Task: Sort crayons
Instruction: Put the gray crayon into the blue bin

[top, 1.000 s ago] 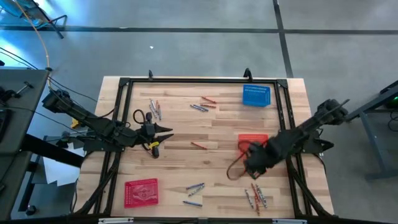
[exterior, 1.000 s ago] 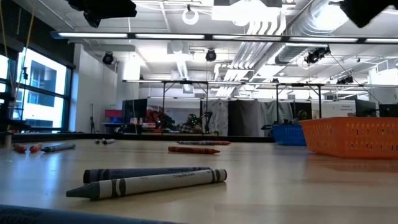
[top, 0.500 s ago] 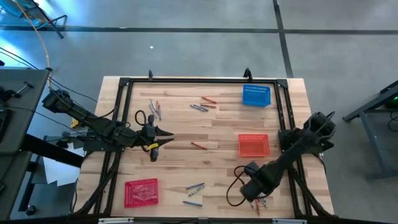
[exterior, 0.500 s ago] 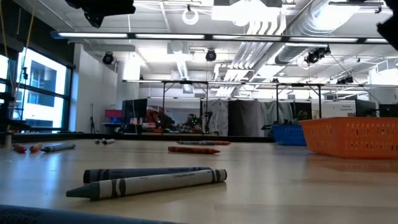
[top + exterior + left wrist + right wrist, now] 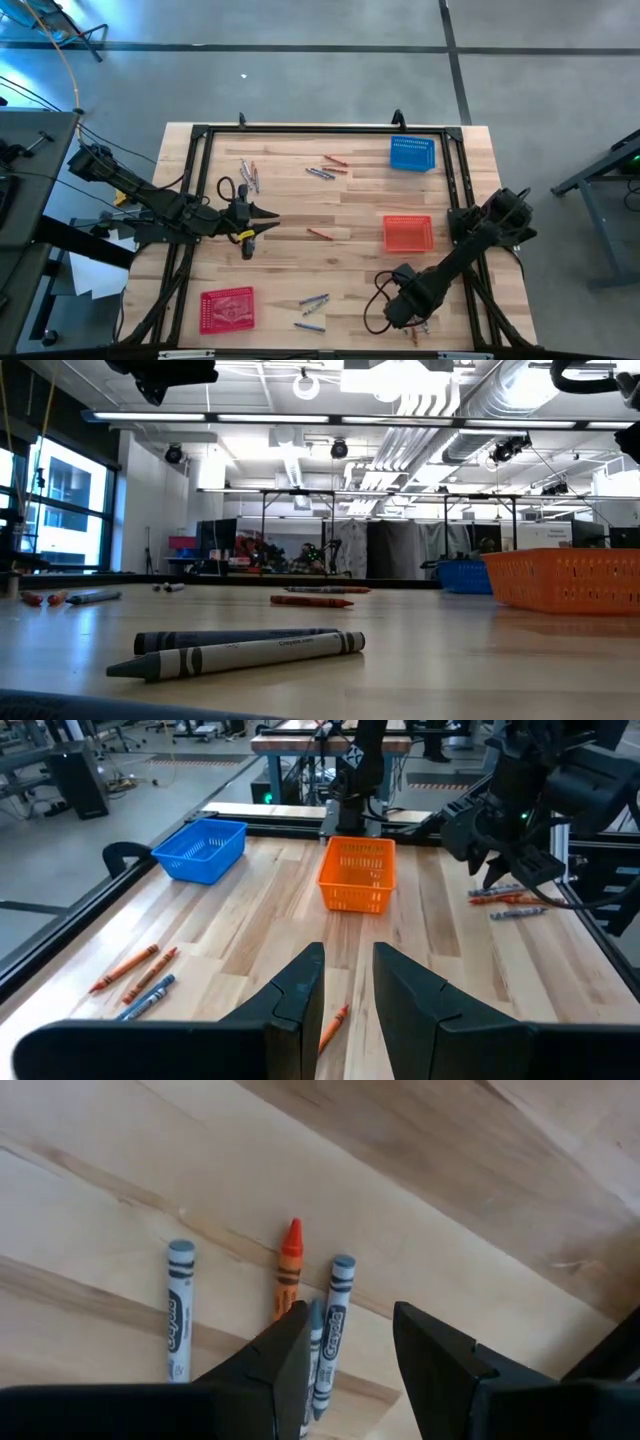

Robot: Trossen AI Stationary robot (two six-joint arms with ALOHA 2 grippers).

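Near edge of the counter (image 5: 350,260): right claw (image 5: 408,312) low over a small cluster of crayons (image 5: 300,1325) at the near right. Its wrist view shows the fingers (image 5: 275,1370) apart with nothing between them, tips hanging just above an orange crayon (image 5: 289,1265) flanked by grey-blue ones; one more grey-blue crayon (image 5: 179,1305) lies a little apart from those, roughly parallel to them. No contact that I can make out.

Also near: a red basket (image 5: 228,308) at the near left. Just right of it, two or three grey-blue crayons (image 5: 312,301) lie loose on the wood. From table height two of them (image 5: 240,650) lie side by side, touching or nearly so.

Mid counter: left claw (image 5: 262,225) held above the wood on the left side, pointing toward the centre. Fingers (image 5: 300,995) parted by a narrow gap, nothing gripped. A single orange crayon (image 5: 320,234) lies just beyond the tips, apart from them. An orange basket (image 5: 408,233) stands on the right, mid-depth; whether anything lies in it I cannot tell.

Far side: a blue basket (image 5: 412,153) at the far right corner. Left of it, a small group of orange and grey-blue crayons (image 5: 327,167) near the far centre. Farther left, another small bunch (image 5: 249,175) of mixed colours.

Beyond the counter: a workshop room with racks and ceiling lights (image 5: 300,415).
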